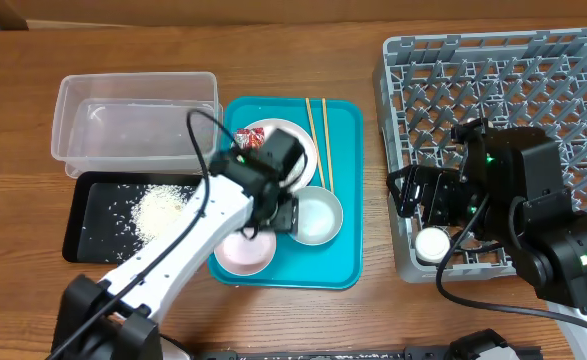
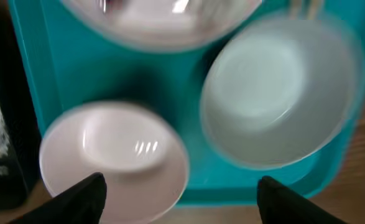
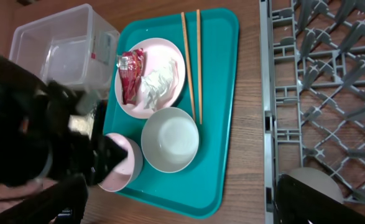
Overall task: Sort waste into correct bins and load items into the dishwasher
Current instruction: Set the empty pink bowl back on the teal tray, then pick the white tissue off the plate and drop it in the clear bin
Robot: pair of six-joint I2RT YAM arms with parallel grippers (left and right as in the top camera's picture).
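Observation:
A white plate [image 1: 291, 136] on the teal tray [image 1: 345, 150] holds the red wrapper [image 3: 130, 73] and white tissue [image 3: 160, 81]. Two chopsticks [image 1: 319, 128] lie beside it. A pale bowl [image 1: 317, 216] and a pink bowl [image 1: 243, 252] stand at the tray's front. My left gripper [image 1: 273, 222] hovers open and empty over the two bowls; its wrist view [image 2: 182, 200] shows the pink bowl [image 2: 114, 158] and pale bowl [image 2: 275, 93]. My right gripper [image 1: 423, 200] is open and empty at the dish rack's [image 1: 513, 110] front left, above a white cup [image 1: 433, 243].
The clear tub [image 1: 133, 120] stands at the back left. The black tray [image 1: 98, 205] in front of it holds loose rice [image 1: 158, 212]. The rack fills the right side. Bare wood lies between the teal tray and the rack.

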